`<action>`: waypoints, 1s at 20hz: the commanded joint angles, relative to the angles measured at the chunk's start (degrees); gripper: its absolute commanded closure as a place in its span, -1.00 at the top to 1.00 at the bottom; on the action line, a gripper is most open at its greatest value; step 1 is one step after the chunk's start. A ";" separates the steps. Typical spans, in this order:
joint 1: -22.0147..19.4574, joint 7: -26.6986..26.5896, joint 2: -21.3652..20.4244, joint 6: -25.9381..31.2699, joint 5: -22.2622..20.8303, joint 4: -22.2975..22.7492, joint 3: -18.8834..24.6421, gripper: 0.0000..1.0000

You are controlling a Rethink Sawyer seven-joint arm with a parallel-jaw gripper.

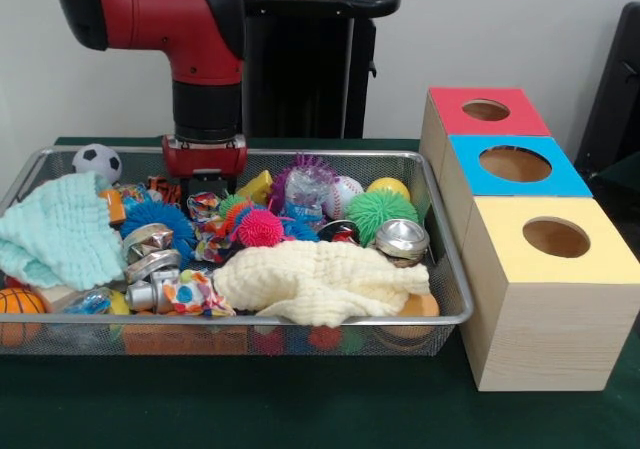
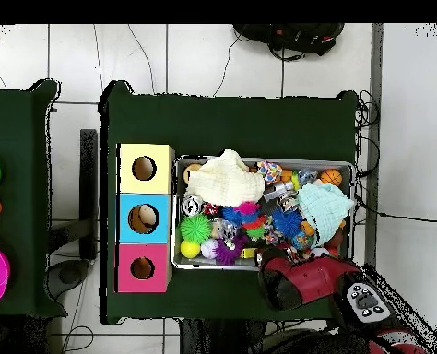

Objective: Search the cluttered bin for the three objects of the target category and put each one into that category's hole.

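The wire mesh bin is full of mixed toys. My gripper hangs from the red arm and dips into the bin's far left part, behind and to the right of a blue spiky ball and beside a yellow toy. Nothing shows in its grasp. In the overhead view the arm covers the gripper at the bin's near rim. Three wooden boxes stand beside the bin, with red, blue and yellow tops, each with a round hole.
A cream cloth and a mint cloth cover part of the heap. Among the toys are a green spiky ball, a pink spiky ball, a soccer ball, a basketball and a silver metal piece.
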 commanded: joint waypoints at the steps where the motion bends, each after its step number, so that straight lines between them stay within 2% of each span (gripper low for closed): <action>1: -2.32 -7.69 13.45 19.32 2.98 -18.73 6.01 1.00; 9: 0.56 -6.31 13.58 25.82 6.49 -19.45 4.42 1.00; 13: 3.39 -4.21 10.93 27.41 7.71 -17.34 3.19 1.00; 14: 3.14 -4.90 9.14 28.80 8.94 -15.63 4.16 1.00; 17: -0.05 -7.33 5.53 37.57 16.39 -11.34 7.90 1.00; 20: -1.31 -8.29 4.72 43.93 21.27 -10.81 9.81 1.00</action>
